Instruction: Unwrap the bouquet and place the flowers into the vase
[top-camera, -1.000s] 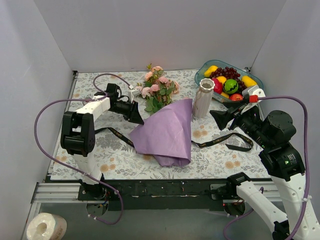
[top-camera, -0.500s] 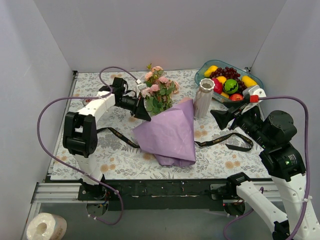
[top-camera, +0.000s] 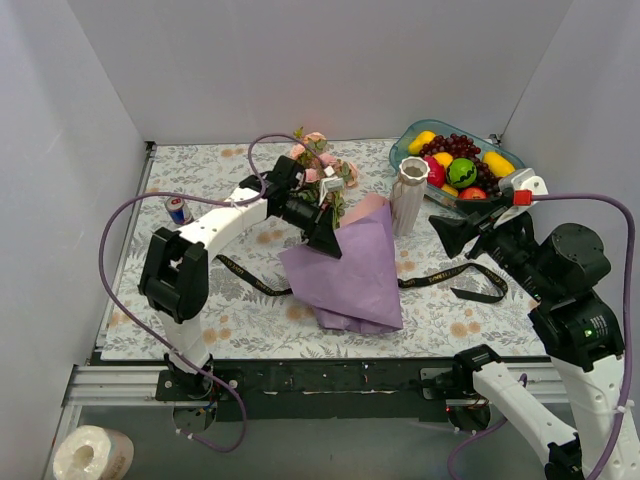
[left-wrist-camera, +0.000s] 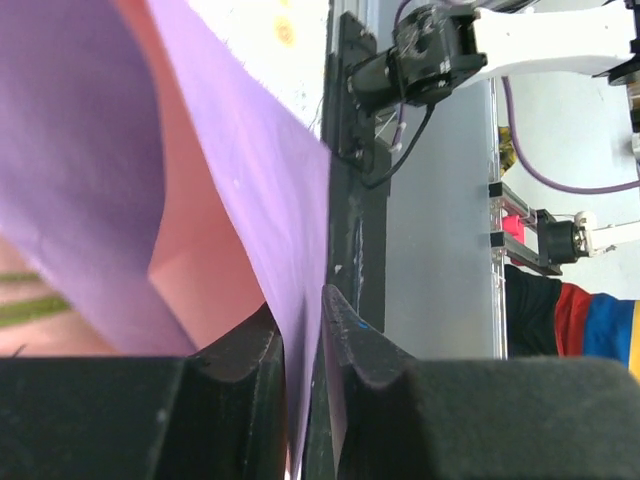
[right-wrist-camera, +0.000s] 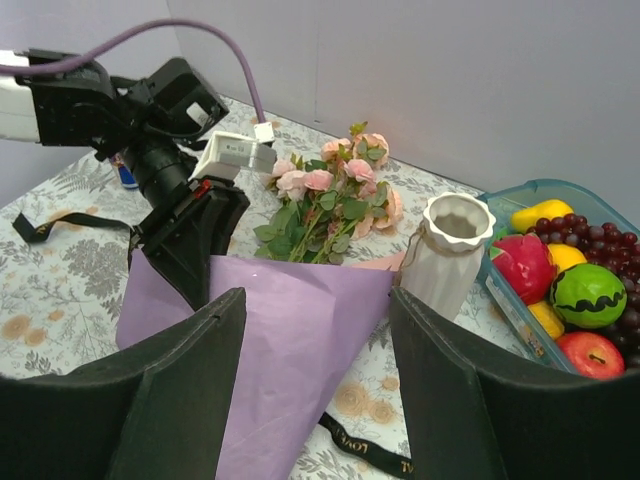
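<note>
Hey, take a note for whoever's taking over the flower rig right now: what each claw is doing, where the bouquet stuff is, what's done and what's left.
Left claw: shut on the far edge of the purple paper, right by the flowers.
Right claw: open, empty, in the air to the right of the vase.
Flowers: lying on the table at the paper's far end, stems hidden by the paper.
Vase: upright, nothing in it, next to the paper's far right corner.
Done: ribbon untied, lying flat under the loosened paper.
Left: get the paper off the flowers, then stand them in the vase.
</note>
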